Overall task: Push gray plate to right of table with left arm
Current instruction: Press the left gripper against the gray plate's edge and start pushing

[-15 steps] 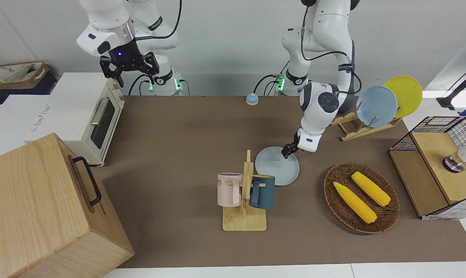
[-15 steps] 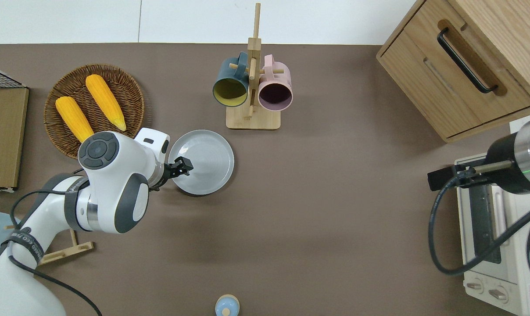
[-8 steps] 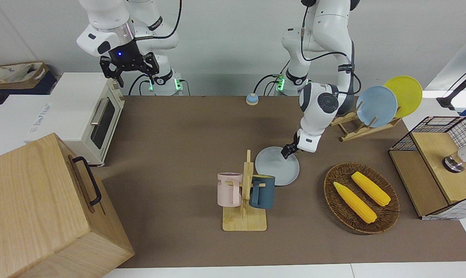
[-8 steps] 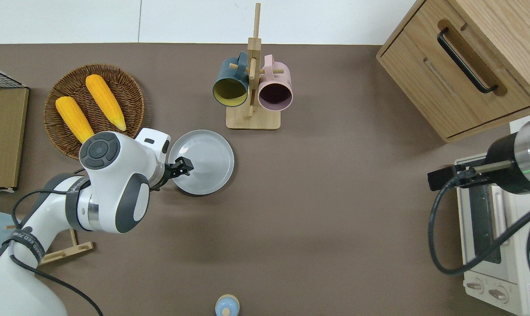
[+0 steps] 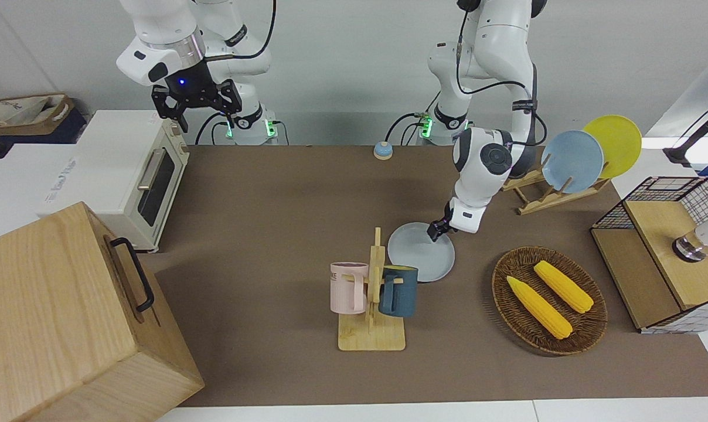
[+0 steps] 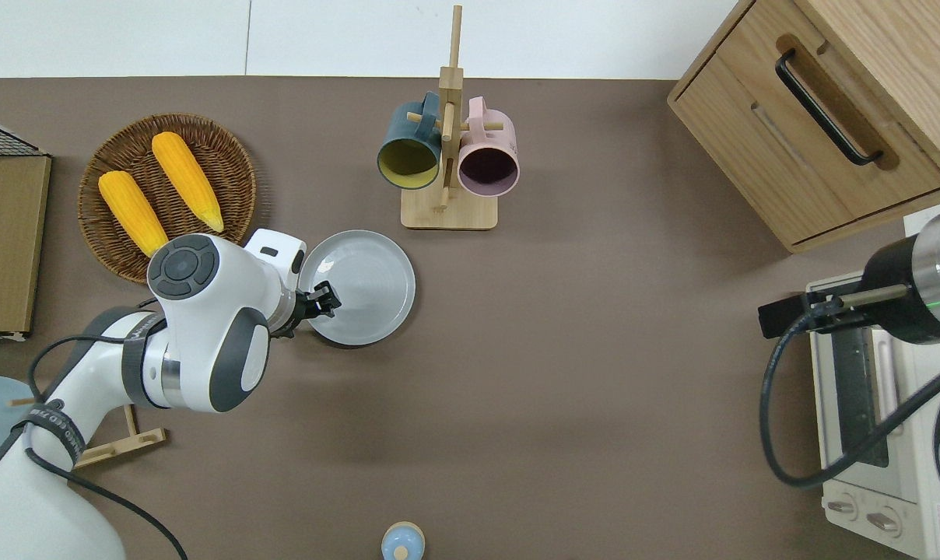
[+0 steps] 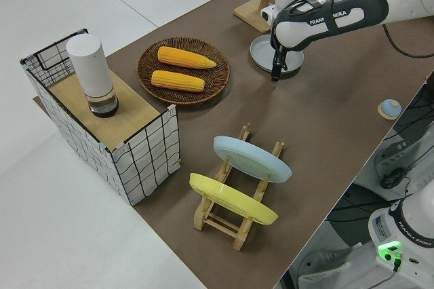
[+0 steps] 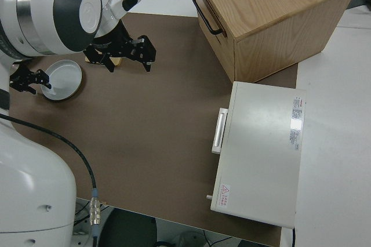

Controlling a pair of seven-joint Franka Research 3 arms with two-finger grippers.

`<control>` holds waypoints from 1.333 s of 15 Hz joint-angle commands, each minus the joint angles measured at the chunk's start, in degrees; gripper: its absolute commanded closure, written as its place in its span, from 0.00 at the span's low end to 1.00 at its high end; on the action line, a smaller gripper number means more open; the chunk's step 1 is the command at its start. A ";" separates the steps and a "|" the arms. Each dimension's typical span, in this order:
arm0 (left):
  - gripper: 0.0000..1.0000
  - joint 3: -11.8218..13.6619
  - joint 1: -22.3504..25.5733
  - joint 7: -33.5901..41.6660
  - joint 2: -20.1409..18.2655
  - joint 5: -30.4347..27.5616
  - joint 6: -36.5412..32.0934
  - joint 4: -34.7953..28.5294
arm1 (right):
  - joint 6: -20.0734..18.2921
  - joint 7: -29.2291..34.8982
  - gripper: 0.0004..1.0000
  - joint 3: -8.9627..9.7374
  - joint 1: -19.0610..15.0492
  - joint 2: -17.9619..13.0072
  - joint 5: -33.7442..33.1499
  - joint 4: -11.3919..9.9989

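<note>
Front view: across the bench [image 5: 260, 193], facing both robots, whole top visible. Overhead: straight down, arms entering from the lower-left corner and the right edge. Left side: raised, at the plate rack [image 7: 234, 218] end, looking diagonally along. Right side: high beside the right arm. All four share the gray plate [image 6: 365, 286].

pale gray plate [image 6: 365, 286] on a matte brown table [image 6: 563, 373], teal mug [image 6: 408, 152] and pink mug [image 6: 487, 161], yellow corn [image 6: 186, 179] in a dark woven basket [image 6: 236, 167], white arm [image 6: 205, 327]
</note>
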 commanded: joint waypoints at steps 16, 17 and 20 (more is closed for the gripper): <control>1.00 0.72 -3.03 -2.99 0.79 0.01 1.33 -0.65 | -0.83 0.05 0.02 0.77 -1.15 -0.17 0.59 0.46; 1.00 0.72 -3.13 -3.35 0.79 0.01 1.33 -0.65 | -0.83 0.14 0.02 0.77 -1.15 -0.17 0.59 0.46; 1.00 0.72 -4.88 -5.63 0.88 0.01 1.32 -0.65 | -0.83 0.05 0.02 0.77 -1.15 -0.17 0.59 0.46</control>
